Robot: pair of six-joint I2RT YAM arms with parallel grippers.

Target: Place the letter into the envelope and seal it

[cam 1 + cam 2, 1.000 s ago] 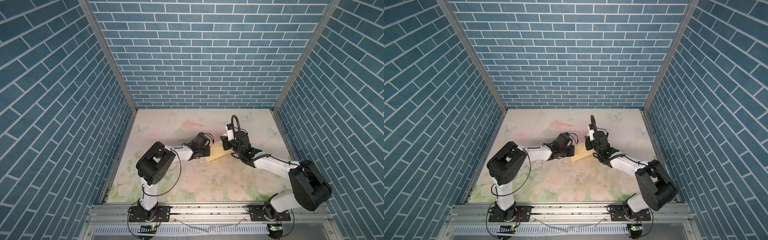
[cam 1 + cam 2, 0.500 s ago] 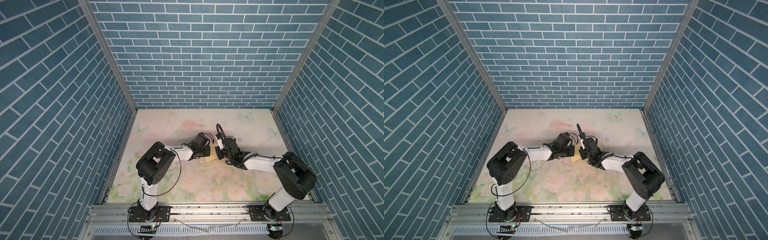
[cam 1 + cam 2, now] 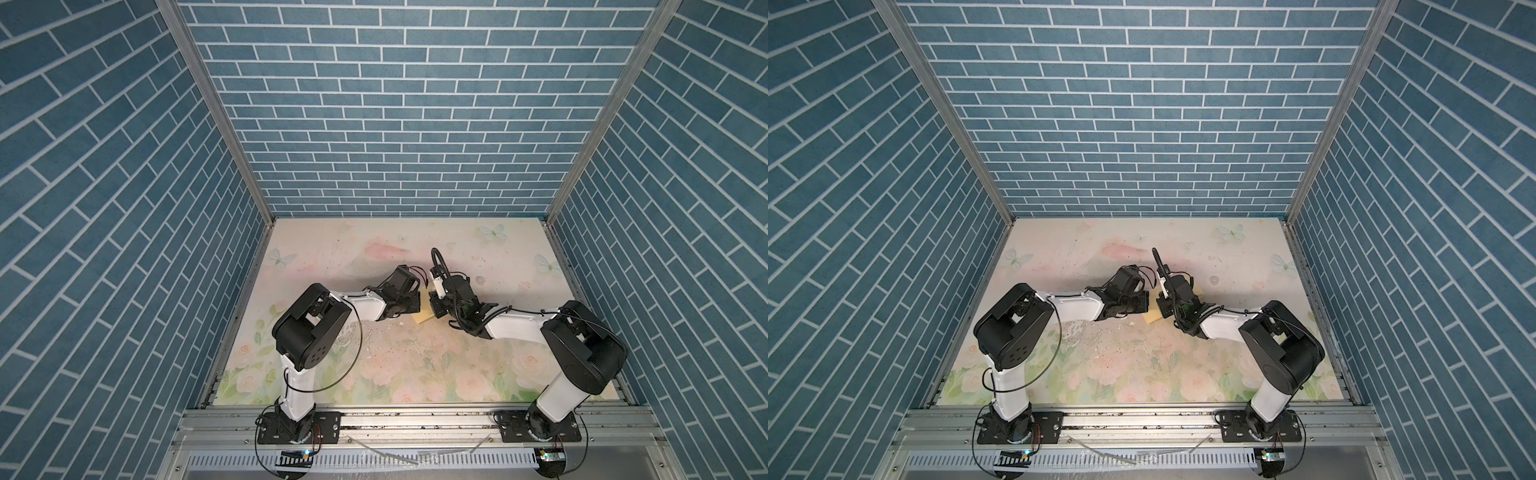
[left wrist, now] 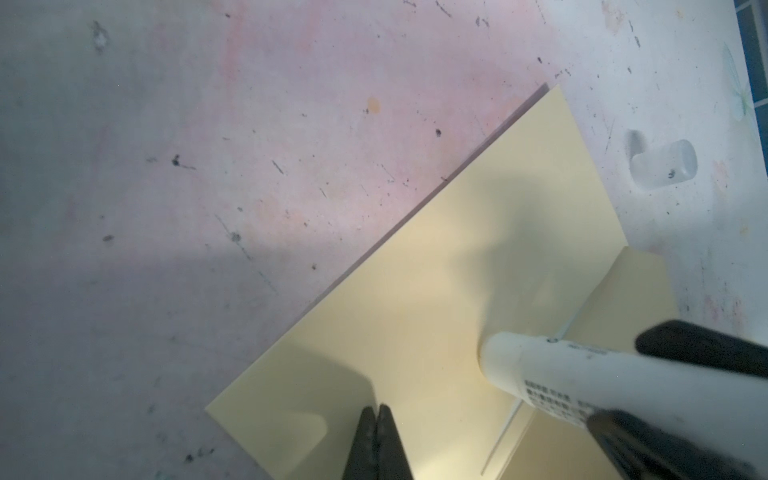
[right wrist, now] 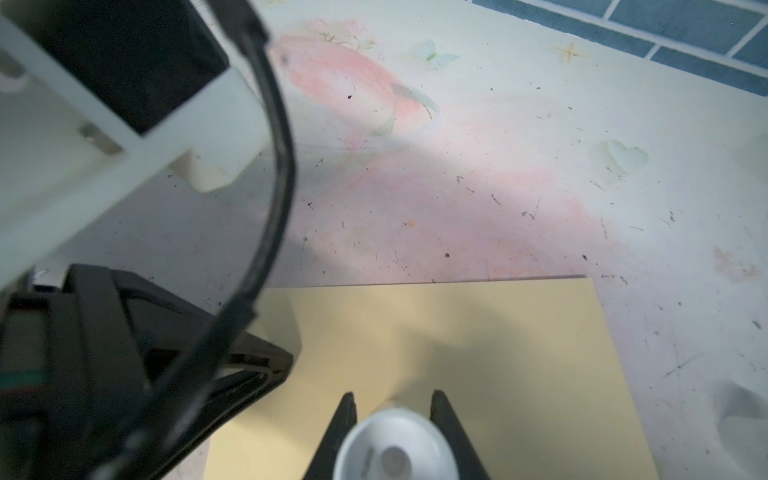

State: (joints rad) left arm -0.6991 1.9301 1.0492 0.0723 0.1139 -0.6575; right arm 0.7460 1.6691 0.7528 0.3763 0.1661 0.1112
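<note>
Centrally on the table [image 4: 208, 166], the envelope [image 4: 436, 291] was laid flat, between the two grippers in both top views [image 3: 424, 318] [image 3: 1152, 318]. The left gripper [image 4: 376, 409] was positioned at the envelope's left side with its jaws fully closed and nothing between them. The closed tips appeared to be pressed onto the paper, probably so that the envelope was pinned against sliding.

The right gripper [image 5: 392, 395] was positioned at the envelope's right side. Its jaws were partly closed around a white glue stick [image 4: 561, 374], which was held with its working end lowered onto the envelope body, just beside the fold. The flap [image 4: 631, 299] was seen lying open beyond that fold. This arrangement was judged to belong to the sealing step: adhesive was being applied next to the flap line while the opposite side was held down.

The letter could not be seen in any view. It was presumed to be inside the envelope, though this could not be confirmed.

A clear cap [image 4: 660, 166] was lying on the table to the far right of the envelope, apart from it, likely removed from the glue stick.
</note>
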